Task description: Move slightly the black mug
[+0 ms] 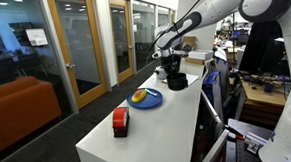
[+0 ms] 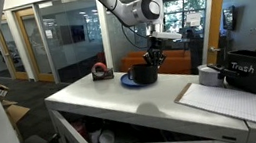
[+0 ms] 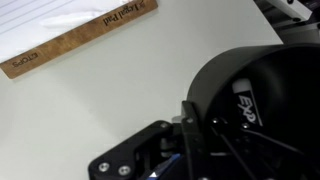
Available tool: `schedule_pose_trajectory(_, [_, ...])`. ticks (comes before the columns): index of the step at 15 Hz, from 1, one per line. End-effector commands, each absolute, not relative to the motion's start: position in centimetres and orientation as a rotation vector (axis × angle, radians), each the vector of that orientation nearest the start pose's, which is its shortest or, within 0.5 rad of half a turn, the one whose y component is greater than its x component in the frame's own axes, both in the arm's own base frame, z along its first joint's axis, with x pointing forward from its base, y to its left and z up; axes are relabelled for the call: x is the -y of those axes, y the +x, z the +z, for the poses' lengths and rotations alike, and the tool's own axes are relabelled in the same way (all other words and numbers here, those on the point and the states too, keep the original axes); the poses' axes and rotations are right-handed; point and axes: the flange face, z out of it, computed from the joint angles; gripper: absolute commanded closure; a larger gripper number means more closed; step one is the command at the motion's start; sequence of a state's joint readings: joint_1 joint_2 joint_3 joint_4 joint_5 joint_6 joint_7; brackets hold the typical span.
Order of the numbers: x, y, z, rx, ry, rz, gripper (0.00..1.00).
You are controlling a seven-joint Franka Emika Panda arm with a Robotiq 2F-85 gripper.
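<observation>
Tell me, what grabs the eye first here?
The big white arm bends down over a white table, its jaws right at a black mug. Beside the mug sits a bright blue plate with something yellow on it, and further along the table a red-and-black tape dispenser. A black bin marked Trash stands at the opposite end.

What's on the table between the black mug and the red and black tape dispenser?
The blue plate, carrying something yellow, lies between the black mug and the red-and-black tape dispenser, as seen in an exterior view.
</observation>
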State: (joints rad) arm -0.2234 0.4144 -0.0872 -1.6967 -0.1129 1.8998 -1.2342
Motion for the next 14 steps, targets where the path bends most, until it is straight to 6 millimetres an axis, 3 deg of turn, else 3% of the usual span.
schedule_pose_trajectory(1, [19.7, 59.4, 33.4, 1.508, -2.720, 0.302, 0.99])
schedule_pose_trajectory(14, [18.0, 53.9, 29.1, 1.559, -2.753, 0.163, 0.99])
